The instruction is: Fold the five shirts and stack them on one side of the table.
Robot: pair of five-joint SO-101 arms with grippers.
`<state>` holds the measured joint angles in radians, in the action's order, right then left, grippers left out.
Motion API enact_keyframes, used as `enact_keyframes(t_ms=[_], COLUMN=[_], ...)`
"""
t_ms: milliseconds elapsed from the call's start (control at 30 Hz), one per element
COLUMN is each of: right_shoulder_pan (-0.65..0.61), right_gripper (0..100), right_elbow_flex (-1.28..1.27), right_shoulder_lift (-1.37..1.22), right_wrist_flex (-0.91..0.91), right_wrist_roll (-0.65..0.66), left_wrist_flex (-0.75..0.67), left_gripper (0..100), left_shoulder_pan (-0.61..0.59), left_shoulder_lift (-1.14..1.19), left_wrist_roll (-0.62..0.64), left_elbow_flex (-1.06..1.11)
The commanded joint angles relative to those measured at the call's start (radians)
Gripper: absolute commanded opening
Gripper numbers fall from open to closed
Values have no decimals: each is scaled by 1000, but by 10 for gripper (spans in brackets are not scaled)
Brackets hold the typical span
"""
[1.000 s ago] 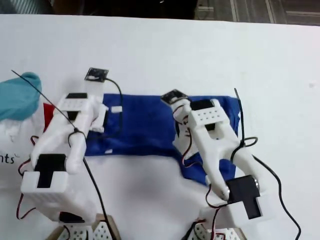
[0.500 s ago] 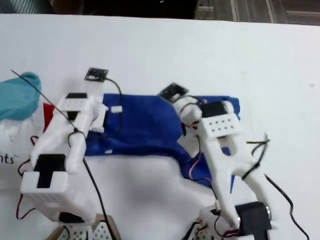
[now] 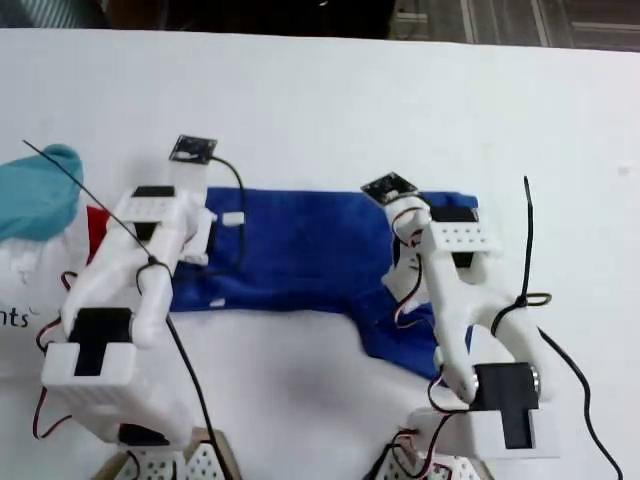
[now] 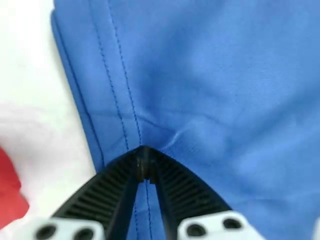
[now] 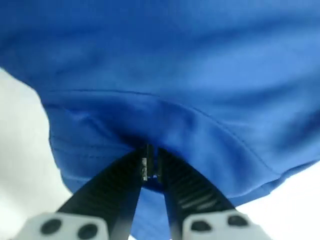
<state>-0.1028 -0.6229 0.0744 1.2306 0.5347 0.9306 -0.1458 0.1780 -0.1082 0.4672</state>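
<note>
Left gripper [image 4: 144, 165] clenched on the stitched hem of the blue shirt [image 3: 300, 255]; right gripper [image 5: 150, 167] pinches a folded edge at its other end. Shirt lies spread across the bench [image 3: 350, 110]. Cloth looks light and limp and will likely sag; hems and corners seem the best holds.

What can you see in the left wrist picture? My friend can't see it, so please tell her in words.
The left gripper is shut, pinching the stitched edge of a blue shirt that lies spread on a white table. A bit of red cloth lies on the table, apart from the shirt.
</note>
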Motion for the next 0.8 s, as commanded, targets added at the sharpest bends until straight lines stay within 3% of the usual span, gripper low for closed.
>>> enact_keyframes(t_ms=[0, 200, 367, 567, 667, 767], right_shoulder_pan=[-18, -73, -65, -99, -151, -117], right_gripper=[21, 21, 21, 21, 21, 21], right_elbow_flex=[9, 8, 15, -32, -86, -60], right_shoulder_lift=[48, 65, 127, 142, 104, 102], right_wrist_flex=[84, 255, 257, 58, 47, 41], right_wrist_roll=[12, 110, 152, -12, -11, -20], left_wrist_flex=[-32, -32, -40, -40, -40, -38], left_gripper=[26, 26, 26, 26, 26, 26], left_shoulder_pan=[-8, -8, -8, -8, -8, -8], left_shoulder_lift=[-5, -5, -5, -5, -5, -5], left_wrist_roll=[8, 8, 8, 8, 8, 8], left_elbow_flex=[1, 1, 1, 1, 1, 1])
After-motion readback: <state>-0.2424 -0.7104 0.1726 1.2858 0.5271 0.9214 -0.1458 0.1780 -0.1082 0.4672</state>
